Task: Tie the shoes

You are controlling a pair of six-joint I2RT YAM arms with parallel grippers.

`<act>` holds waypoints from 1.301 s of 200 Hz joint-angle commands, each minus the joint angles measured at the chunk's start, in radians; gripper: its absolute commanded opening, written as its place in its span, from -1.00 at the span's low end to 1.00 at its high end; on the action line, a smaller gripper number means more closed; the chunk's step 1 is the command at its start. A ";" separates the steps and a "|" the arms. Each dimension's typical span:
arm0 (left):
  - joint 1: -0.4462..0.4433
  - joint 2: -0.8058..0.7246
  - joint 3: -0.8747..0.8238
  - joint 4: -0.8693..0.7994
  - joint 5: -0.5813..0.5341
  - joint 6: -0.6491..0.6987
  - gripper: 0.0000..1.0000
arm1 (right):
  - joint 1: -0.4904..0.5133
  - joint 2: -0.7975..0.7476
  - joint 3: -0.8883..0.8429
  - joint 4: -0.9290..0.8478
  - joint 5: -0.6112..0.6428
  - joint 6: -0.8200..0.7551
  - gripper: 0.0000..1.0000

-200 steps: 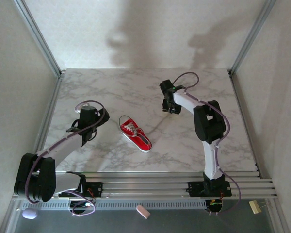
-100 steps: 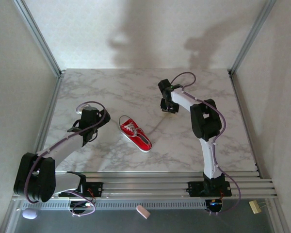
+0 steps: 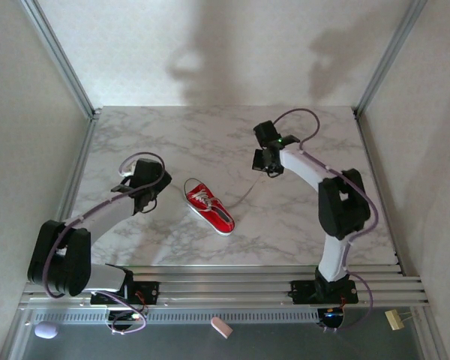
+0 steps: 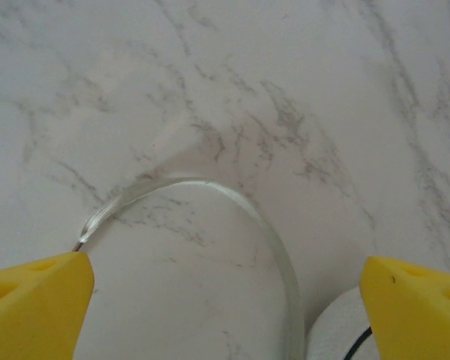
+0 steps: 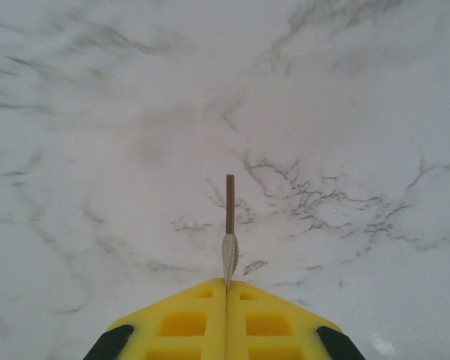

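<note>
The left gripper [image 3: 145, 185] hovers over the white marble-patterned table [image 3: 172, 135], its yellow fingers [image 4: 37, 300] spread wide. A flat white lace loop [image 4: 274, 240] curves between them, its tip partly hidden behind the left finger. At the gripper's 3 o'clock the small red canvas sneaker [image 3: 208, 206], white-soled, lies mid-table, running from 10 to 4 o'clock. At the sneaker's 2 o'clock the right gripper [image 5: 226, 289] has its fingers pressed together on a second white lace end [image 5: 229, 259], whose brown tip pokes out toward 12 o'clock.
</note>
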 commanded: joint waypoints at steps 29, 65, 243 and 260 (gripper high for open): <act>-0.015 0.161 0.184 -0.236 -0.077 -0.192 0.82 | 0.045 -0.144 -0.094 0.015 0.058 -0.038 -1.00; -0.018 0.294 0.286 -0.266 -0.028 -0.232 0.78 | 0.049 -0.198 -0.129 0.010 0.078 -0.031 -1.00; -0.010 0.586 0.517 -0.385 -0.096 -0.284 0.20 | 0.050 -0.257 -0.243 0.031 0.115 -0.004 -1.00; -0.003 0.592 0.513 -0.383 -0.104 -0.279 0.08 | 0.049 -0.266 -0.256 0.037 0.120 -0.002 -1.00</act>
